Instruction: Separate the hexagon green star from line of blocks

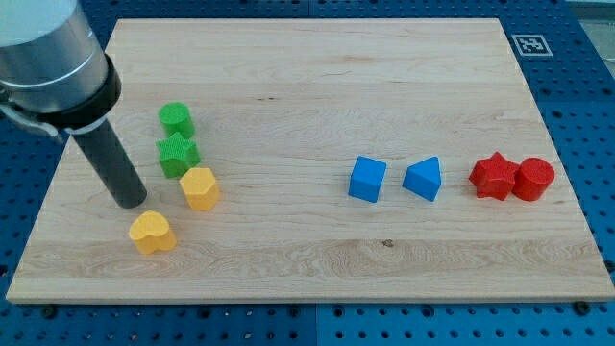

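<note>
A green star block (177,154) sits at the view's left, just below a green round block (176,119). A yellow hexagon block (200,187) touches the star's lower right. A yellow heart block (152,232) lies further down and left. These form a slanted line. My tip (130,202) rests on the board just left of the yellow hexagon, below and left of the green star, above the yellow heart, touching none of them.
A blue cube (367,179) and a blue triangle block (424,179) sit right of centre. A red star (492,176) and a red cylinder (533,179) touch at the view's right. The wooden board (317,58) lies on a blue pegboard.
</note>
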Controlling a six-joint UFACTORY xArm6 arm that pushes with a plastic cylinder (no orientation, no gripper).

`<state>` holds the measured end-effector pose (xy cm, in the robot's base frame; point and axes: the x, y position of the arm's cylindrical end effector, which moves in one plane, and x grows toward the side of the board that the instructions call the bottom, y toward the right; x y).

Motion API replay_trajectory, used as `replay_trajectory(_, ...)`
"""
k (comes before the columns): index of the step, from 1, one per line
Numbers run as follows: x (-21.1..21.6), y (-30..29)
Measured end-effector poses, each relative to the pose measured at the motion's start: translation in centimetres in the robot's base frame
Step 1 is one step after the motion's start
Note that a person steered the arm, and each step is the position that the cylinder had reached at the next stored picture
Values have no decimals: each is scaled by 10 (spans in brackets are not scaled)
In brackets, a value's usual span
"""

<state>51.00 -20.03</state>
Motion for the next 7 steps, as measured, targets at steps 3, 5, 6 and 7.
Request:
replay_trajectory(3,-22,19)
replay_trajectory(5,-60,83)
replay_trajectory(6,-69,95)
replay_trajectory(7,-67,91)
